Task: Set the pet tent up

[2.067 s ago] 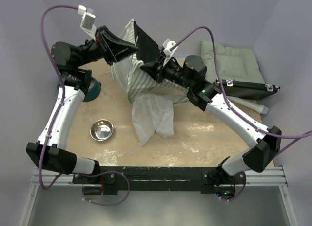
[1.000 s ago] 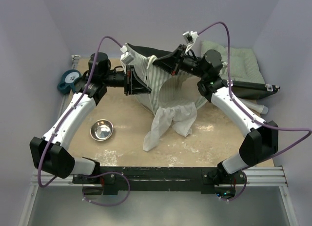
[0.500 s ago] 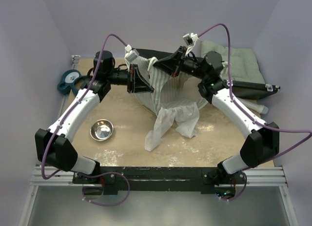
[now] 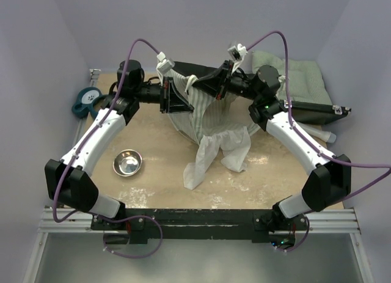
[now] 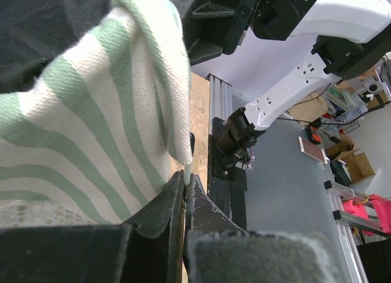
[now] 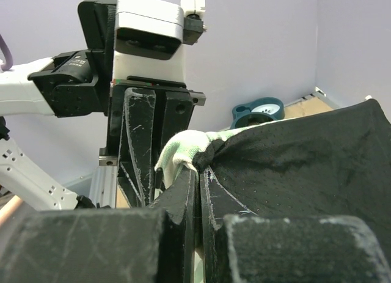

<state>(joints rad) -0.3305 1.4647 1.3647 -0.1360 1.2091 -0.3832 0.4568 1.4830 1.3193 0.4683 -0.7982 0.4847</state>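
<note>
The pet tent (image 4: pixel 211 115), pale green-and-white striped fabric with black mesh, hangs lifted between both arms at the back middle of the table. Its white cloth flap (image 4: pixel 217 151) droops to the tabletop. My left gripper (image 4: pixel 178 102) is shut on the tent's thin pole end and striped edge; in the left wrist view (image 5: pixel 185 184) the pale pole sticks out between closed jaws under striped fabric (image 5: pixel 91 112). My right gripper (image 4: pixel 201 81) is shut on the tent's top edge; in the right wrist view (image 6: pixel 198 176) it pinches where the striped hem (image 6: pixel 186 145) meets the black mesh (image 6: pixel 305 167).
A steel bowl (image 4: pixel 127 162) sits at the front left. A teal pet dish (image 4: pixel 88 99) is at the far left. A green quilted cushion (image 4: pixel 299 75) lies at the back right, with a black flat panel (image 4: pixel 314 110) and a white tube (image 4: pixel 317 132) in front of it.
Both grippers kept their hold on the tent. The left gripper moved lower and toward the front, and the tent and its hanging flap shifted slightly right and toward the front.
</note>
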